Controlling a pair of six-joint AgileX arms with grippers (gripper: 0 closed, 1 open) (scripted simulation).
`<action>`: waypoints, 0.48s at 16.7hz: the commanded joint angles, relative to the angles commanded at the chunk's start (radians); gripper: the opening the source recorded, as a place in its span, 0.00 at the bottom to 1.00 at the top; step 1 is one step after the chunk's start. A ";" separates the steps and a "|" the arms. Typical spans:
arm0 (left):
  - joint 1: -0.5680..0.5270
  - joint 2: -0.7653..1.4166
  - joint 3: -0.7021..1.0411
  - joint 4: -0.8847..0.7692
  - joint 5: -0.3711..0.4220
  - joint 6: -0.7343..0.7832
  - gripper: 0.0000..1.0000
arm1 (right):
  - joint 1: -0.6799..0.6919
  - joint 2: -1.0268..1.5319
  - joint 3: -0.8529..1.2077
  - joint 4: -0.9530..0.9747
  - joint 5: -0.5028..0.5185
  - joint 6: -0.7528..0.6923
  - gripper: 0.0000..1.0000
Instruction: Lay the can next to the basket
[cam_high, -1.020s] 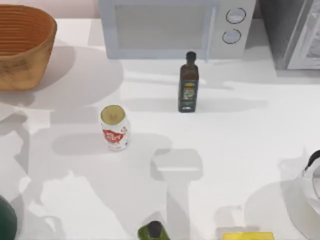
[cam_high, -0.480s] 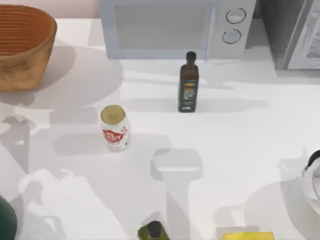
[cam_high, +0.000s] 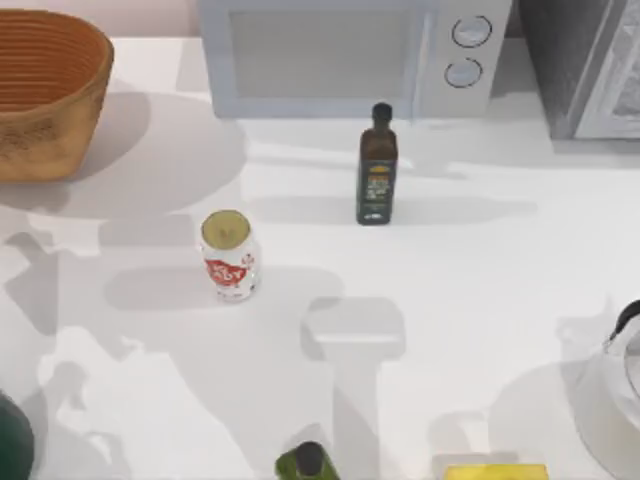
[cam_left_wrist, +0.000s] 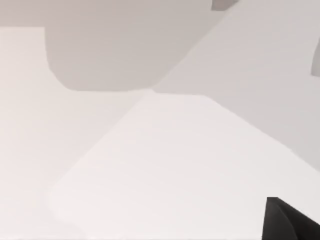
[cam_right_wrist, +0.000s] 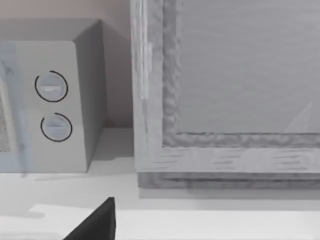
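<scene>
- The left claw (cam_left_wrist: 290, 222) appears as one dark tip at the edge of the left wrist view, above the bare white tabletop (cam_left_wrist: 165, 165); I cannot tell if it is open or closed.
- The right claw (cam_right_wrist: 95, 222) is also one dark tip in the right wrist view, and I cannot tell its state either.
- The can (cam_high: 229, 255) is small, with a white side, red label print and a pale gold top.
- It stands upright on the tabletop, left of the middle; its long axis is vertical and the top points up toward the camera.
- The basket (cam_high: 45, 90) is large, round and orange-brown, with a ribbed inside; it sits at the far left corner, well apart from the can.
- The top view shows the can, the basket and a dark bottle (cam_high: 377, 165) standing upright in front of a microwave (cam_high: 340, 55).
- The right wrist view shows the two round knobs of the microwave from close and a grey appliance (cam_right_wrist: 225, 100) beside it.
</scene>
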 joint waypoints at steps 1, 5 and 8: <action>0.000 0.000 0.000 0.000 0.000 0.000 0.00 | 0.000 0.000 0.000 0.000 0.000 0.000 1.00; -0.003 -0.003 0.000 0.000 0.000 0.000 0.00 | 0.000 0.000 0.000 0.000 0.000 0.000 1.00; -0.041 0.011 0.018 -0.011 0.001 -0.060 0.00 | 0.000 0.000 0.000 0.000 0.000 0.000 1.00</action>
